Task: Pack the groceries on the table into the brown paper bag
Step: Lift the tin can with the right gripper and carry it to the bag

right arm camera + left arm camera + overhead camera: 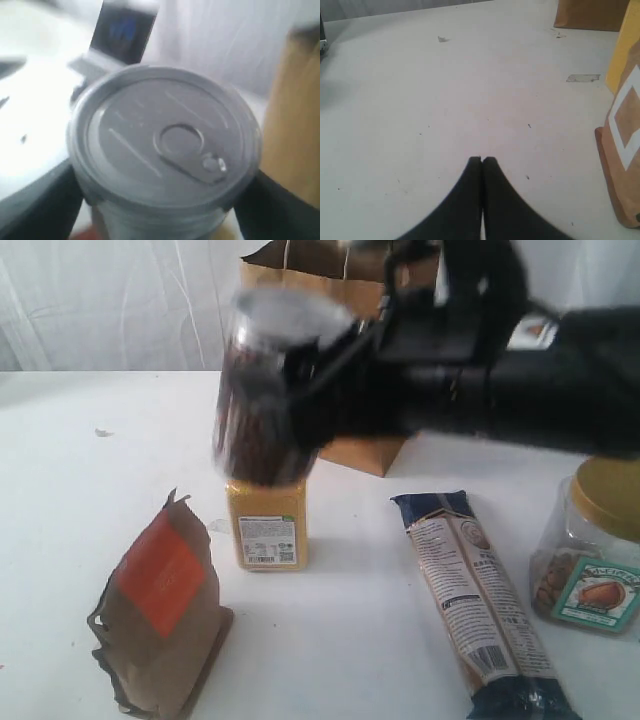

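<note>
- The silver can (265,400) is up in the air, off the table (90,500). It looks blurry in the exterior view. Its flat top with the pull ring shows in the right wrist view.
- The right gripper (162,175) has the can. Its jaws stand part open, with one black finger (45,200) on each side of the can, pressed on it.
- The can hangs just in front of the brown paper bag (365,452) and right over the yellow-grain bottle (267,530). It hides the bottle's cap.
- The bag stands upright near the far edge of the table, about in the middle.
- The bottle stands upright on the table, just in front of the bag.
- The brown pouch (160,610) with the orange label stands near the near edge, toward the left corner.
- The long pasta packet (475,600) lies flat and runs down to the near edge, toward the right.
- The clear jar (590,560) with the gold lid stands by the right edge, just beside the packet.
- The left gripper (481,160) is well up over a bare part of the table, near the pouch. Its jaws are pressed together and hold nothing.
</note>
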Controlling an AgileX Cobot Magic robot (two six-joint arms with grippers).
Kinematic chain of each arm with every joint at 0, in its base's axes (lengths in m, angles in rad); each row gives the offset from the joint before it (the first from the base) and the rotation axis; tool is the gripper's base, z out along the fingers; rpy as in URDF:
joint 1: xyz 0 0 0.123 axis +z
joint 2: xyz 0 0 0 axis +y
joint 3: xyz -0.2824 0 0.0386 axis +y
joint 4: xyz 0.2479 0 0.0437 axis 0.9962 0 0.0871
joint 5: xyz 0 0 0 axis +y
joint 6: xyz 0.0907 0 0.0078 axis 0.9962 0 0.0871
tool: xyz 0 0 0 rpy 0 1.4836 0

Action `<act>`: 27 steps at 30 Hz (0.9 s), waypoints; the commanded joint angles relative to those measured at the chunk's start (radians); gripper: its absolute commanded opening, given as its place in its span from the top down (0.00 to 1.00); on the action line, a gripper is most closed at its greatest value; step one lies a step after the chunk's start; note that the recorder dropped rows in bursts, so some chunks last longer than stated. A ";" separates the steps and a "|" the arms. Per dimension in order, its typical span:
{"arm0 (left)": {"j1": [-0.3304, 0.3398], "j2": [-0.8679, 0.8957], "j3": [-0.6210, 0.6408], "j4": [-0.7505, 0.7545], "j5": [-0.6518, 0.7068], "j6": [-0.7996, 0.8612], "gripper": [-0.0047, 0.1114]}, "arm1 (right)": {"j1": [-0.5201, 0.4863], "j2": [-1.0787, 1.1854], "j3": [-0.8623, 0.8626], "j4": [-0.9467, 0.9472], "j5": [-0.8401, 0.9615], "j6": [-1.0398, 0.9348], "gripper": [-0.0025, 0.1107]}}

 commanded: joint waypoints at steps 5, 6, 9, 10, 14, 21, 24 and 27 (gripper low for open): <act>-0.006 -0.004 0.005 0.000 -0.001 0.000 0.96 | -0.075 -0.020 -0.006 0.100 -0.810 0.000 0.83; -0.006 -0.004 0.005 0.000 -0.001 0.000 0.96 | -0.090 -0.009 -0.006 0.100 -0.820 0.000 0.83; -0.006 -0.004 0.005 0.000 -0.001 0.000 0.96 | -0.122 0.035 -0.010 0.098 -0.822 0.000 0.83; -0.006 -0.004 0.005 0.000 -0.001 0.000 0.96 | -0.131 0.051 -0.015 0.098 -0.823 0.000 0.83; -0.006 -0.004 0.005 0.000 -0.001 0.000 0.96 | -0.168 0.148 -0.072 0.093 -0.830 0.000 0.83; -0.006 -0.004 0.005 0.000 -0.001 0.000 0.96 | -0.209 0.351 -0.227 0.086 -0.847 0.000 0.83; -0.006 -0.004 0.005 0.000 -0.001 0.000 0.96 | -0.210 0.421 -0.272 0.084 -0.879 0.000 0.83; -0.006 -0.004 0.005 0.000 -0.001 0.000 0.96 | -0.210 0.483 -0.305 0.084 -0.930 0.000 0.83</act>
